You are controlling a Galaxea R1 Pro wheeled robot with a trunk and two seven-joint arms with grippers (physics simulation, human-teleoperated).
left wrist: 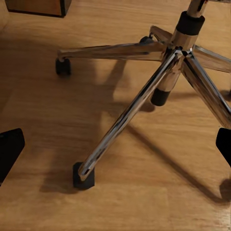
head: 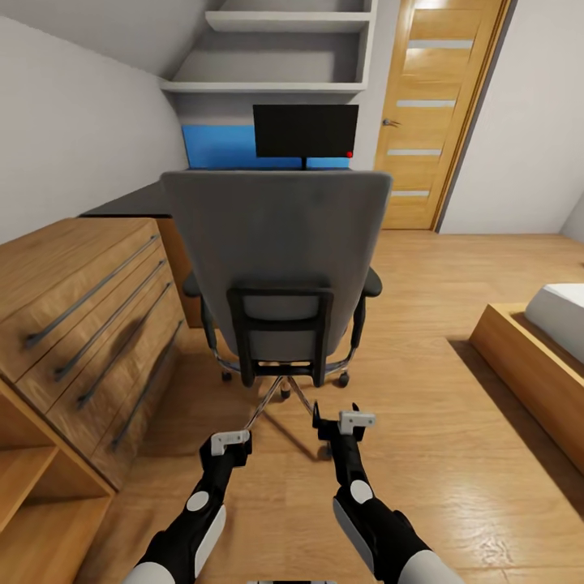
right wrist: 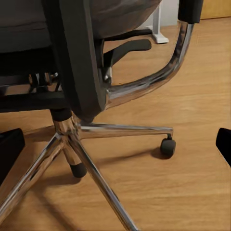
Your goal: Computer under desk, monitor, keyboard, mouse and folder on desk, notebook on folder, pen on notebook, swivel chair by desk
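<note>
I stand on the wooden floor (head: 454, 454) of the bedroom, and the swivel chair (head: 276, 259) is directly in front of me with its grey back turned to me. Its back hides the seat, so I cannot tell if the folder lies there. Behind the chair is the desk (head: 130, 201), dark on top, and the monitor (head: 305, 130) stands on it near the back edge, in front of a blue panel (head: 217, 146). Shelves (head: 276, 49) hang above the desk. A wooden dresser (head: 73, 308) with long dark handles stands along the wall, touching the near end of the desk. A wooden door (head: 430, 105) is in the far wall, and the corner of a bed (head: 535, 341) shows at the other side of the room.

My two arms reach forward and low, just behind the chair's base. My left gripper (head: 231, 442) is spread and holds nothing; in the left wrist view its dark fingertips (left wrist: 9, 151) are far apart, with the chrome legs (left wrist: 130, 113) and a black caster (left wrist: 83, 175) between them. My right gripper (head: 355, 422) is spread also and empty; its fingertips (right wrist: 10, 149) frame the chair's chrome armrest bar (right wrist: 159, 72) and another caster (right wrist: 168, 146).
</note>
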